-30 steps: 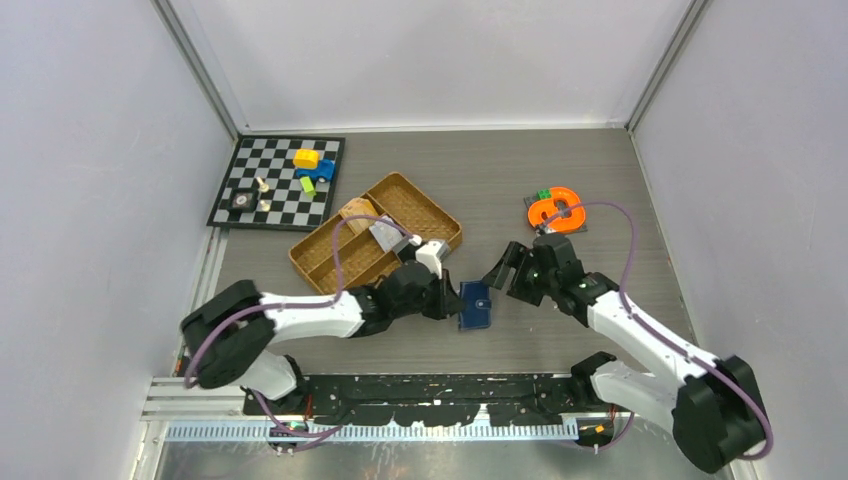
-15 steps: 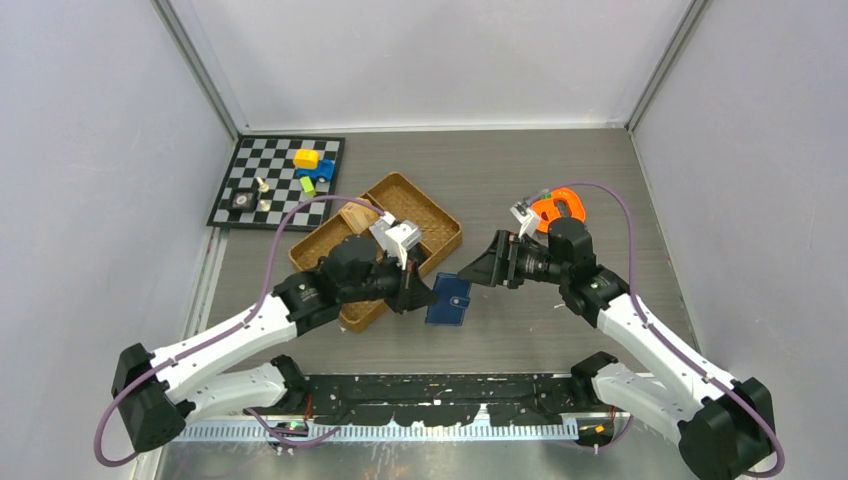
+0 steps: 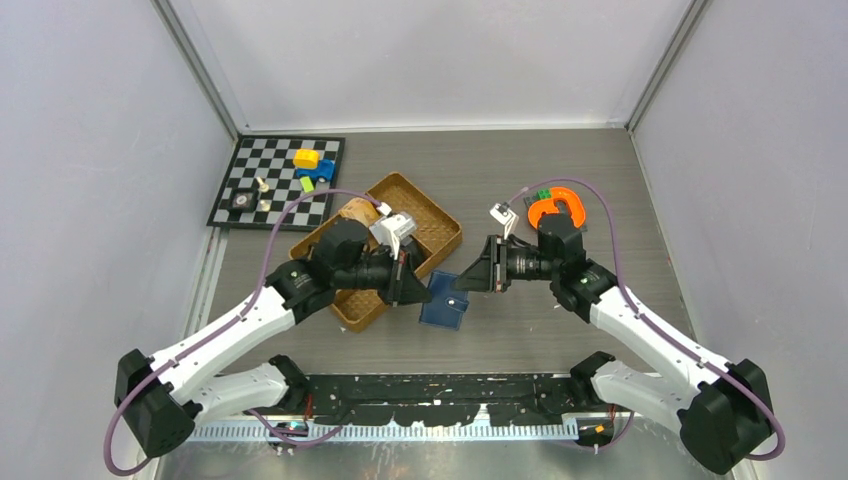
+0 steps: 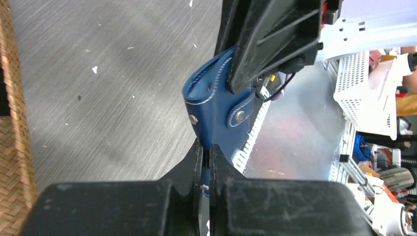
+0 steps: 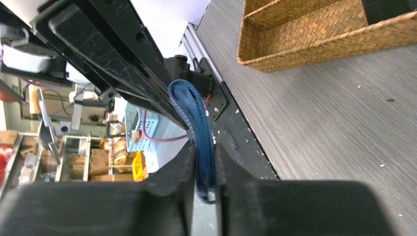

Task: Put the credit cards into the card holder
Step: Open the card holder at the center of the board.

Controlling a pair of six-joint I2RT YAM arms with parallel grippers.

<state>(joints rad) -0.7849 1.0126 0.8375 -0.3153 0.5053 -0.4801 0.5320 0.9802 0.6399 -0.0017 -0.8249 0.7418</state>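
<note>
The card holder [image 3: 447, 301], a dark navy wallet with a snap tab, hangs in the air between both arms, folded and tilted. My left gripper [image 3: 418, 290] is shut on its left edge; in the left wrist view the card holder [image 4: 216, 108] rises out of the left gripper [image 4: 206, 147]. My right gripper [image 3: 468, 280] is closed on the opposite edge. The right wrist view shows the card holder [image 5: 194, 108] pinched edge-on in the right gripper [image 5: 204, 147]. No credit cards show in any view.
A woven brown divided tray [image 3: 430, 215] lies just behind the left arm, which reaches over its middle. A chessboard [image 3: 260, 190] with small toys lies at the back left. An orange clamp [image 3: 555, 208] sits behind the right wrist.
The left gripper lifted the card holder off the table and swung it up. The right gripper moved in from the right and closed its wide-open jaws on the other edge.
</note>
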